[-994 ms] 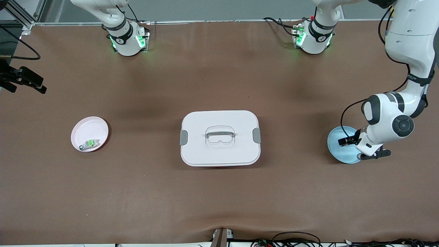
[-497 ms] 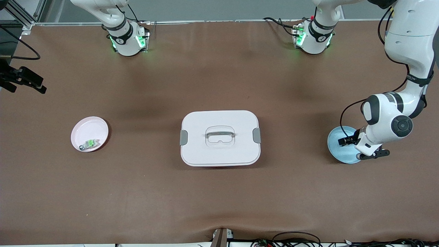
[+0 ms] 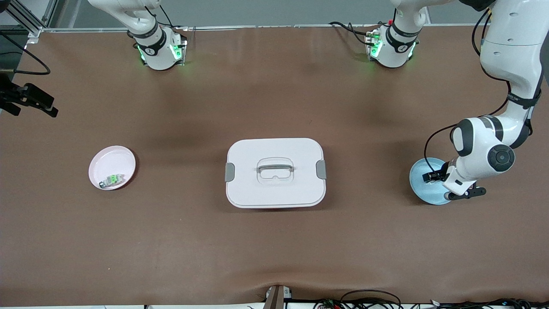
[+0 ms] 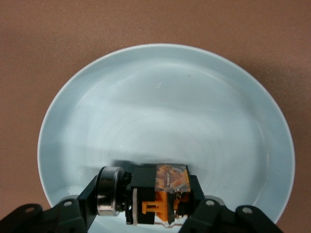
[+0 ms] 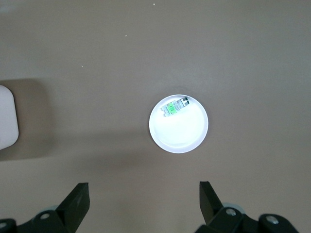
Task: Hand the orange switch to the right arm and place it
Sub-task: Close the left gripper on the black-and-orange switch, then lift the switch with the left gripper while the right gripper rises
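**A:** Where is the left arm?

**B:** It comes down from its base at the top edge of the table, bends at the elbow near the left arm's end, and its wrist points down at the blue plate [image 3: 422, 182] close to that end's edge. The left gripper [image 4: 154, 213] sits low in the plate.

**A:** Is it holding anything?

**B:** Yes. In the left wrist view its fingers [image 4: 92, 201] are clamped on either side of the orange switch [image 4: 158, 194], a black block with an orange middle and a silver round cap at one end. The switch lies inside the plate, near the rim; whether it rests on the plate's floor or is just off it, I cannot tell. In the front view the wrist hides the switch.

**A:** And the right arm?

**B:** It waits. Its base shows at the top edge, toward the right arm's end. The right gripper [image 5: 143, 201] hangs high over the table, fingers spread wide and empty, above the pink plate [image 5: 179, 138].

**A:** What is in that plate?

**B:** A small clear-grey part with a green middle [image 3: 111, 180], near the rim. The plate sits toward the right arm's end.

**A:** Anything in the middle?

**B:** A white box with a handled lid [image 3: 274, 172], grey clips on both ends, at the table's centre between the two plates.
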Motion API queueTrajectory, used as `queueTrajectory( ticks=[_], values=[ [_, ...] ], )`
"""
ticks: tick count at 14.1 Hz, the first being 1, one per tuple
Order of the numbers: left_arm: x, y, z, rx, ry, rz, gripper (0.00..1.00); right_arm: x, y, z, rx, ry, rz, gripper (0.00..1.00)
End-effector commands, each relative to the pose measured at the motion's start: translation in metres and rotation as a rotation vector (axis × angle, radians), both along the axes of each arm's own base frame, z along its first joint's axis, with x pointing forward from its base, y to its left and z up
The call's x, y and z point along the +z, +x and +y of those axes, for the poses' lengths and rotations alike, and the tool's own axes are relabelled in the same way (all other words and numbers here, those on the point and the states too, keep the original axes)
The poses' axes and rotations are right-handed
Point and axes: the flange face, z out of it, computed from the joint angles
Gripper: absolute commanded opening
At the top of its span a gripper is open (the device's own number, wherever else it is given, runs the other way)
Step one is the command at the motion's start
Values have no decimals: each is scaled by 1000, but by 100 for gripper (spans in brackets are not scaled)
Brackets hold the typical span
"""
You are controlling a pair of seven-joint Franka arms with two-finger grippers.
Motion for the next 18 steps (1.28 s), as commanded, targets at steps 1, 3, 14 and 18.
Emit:
queueTrajectory(
  ticks=[1, 3, 14, 18],
  values=[
    [13, 5, -12, 40, 14, -25, 0, 5, -1, 1, 7, -16, 0, 100],
    [29, 10, -22, 53, 9, -53, 0, 3, 0, 2, 13, -16, 3, 100],
    [183, 4, -126, 289, -270, 17, 0, 3, -19, 108, 140, -3, 163, 100],
    [261, -6, -230, 444, -274, 91, 0, 3, -39, 196, 58, 74, 191, 100]
  ],
)
